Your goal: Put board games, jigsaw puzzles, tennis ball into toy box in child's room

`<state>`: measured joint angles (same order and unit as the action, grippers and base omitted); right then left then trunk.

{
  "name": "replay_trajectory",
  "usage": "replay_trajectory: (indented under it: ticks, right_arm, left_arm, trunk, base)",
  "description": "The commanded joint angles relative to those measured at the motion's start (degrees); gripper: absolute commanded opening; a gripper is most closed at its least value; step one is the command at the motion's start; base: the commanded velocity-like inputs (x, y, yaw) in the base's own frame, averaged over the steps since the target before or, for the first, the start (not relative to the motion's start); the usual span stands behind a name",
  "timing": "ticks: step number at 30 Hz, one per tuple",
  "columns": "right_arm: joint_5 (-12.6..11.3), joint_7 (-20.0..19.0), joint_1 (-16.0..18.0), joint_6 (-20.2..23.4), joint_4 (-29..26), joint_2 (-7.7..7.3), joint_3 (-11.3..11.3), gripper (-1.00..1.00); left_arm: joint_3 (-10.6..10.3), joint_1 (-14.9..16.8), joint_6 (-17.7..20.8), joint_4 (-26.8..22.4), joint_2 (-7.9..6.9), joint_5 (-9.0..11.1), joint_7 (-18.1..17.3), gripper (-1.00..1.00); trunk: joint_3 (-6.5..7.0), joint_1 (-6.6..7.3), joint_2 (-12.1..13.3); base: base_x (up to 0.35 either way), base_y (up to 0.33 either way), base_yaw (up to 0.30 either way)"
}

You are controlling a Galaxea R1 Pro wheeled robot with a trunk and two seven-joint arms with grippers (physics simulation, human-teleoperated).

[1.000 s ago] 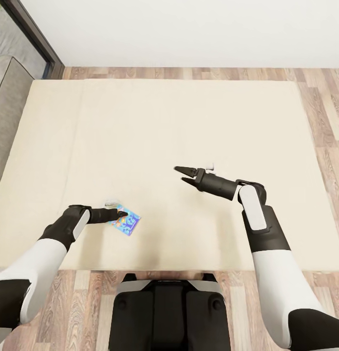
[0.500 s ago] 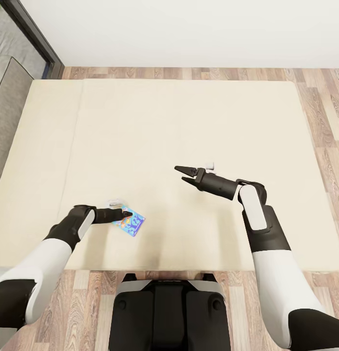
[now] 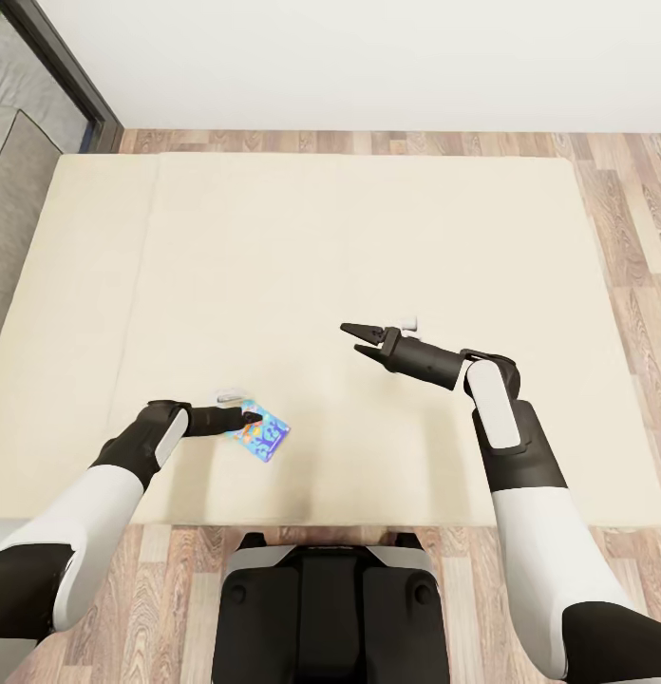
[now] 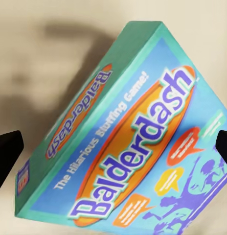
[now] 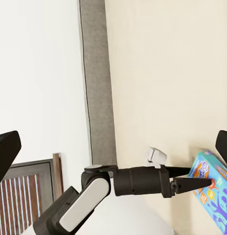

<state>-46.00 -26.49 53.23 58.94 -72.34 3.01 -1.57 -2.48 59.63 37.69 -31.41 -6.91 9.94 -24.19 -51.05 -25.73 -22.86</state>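
from my head view, my left gripper (image 3: pixel 247 415) holds the small blue board game (image 3: pixel 260 432) near the front edge of the bed (image 3: pixel 302 237), while my right gripper (image 3: pixel 354 339) hovers spread open and empty above the mattress.

in my left wrist view the balderdash box (image 4: pixel 128 152) sits between my wide-apart fingertips (image 4: pixel 6 152), already gripped.

my right wrist view shows the left gripper (image 5: pixel 204 183) at the box (image 5: pixel 214 193), so i judge the task barely begun, the toy box and other toys elsewhere.

blue board game box (image 4: pixel 143 147) — lid reads "Balderdash", "The Hilarious Bluffing Game!", side panel "Balderdash"
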Motion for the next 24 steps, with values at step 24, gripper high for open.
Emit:
replay_trajectory:
  ticks: [24]
  right_arm:
    - [0.5, -0.5, 0.0, 0.3, 0.0, 0.06, -0.1, 1.0]
  left_arm:
    - [-0.2, 0.0, 0.6, 0.0, -0.03, 1.2, 0.1, 1.0]
  trunk:
    - [0.62, -0.05, -0.1]
  base:
    - [-0.001, -0.003, 0.0]
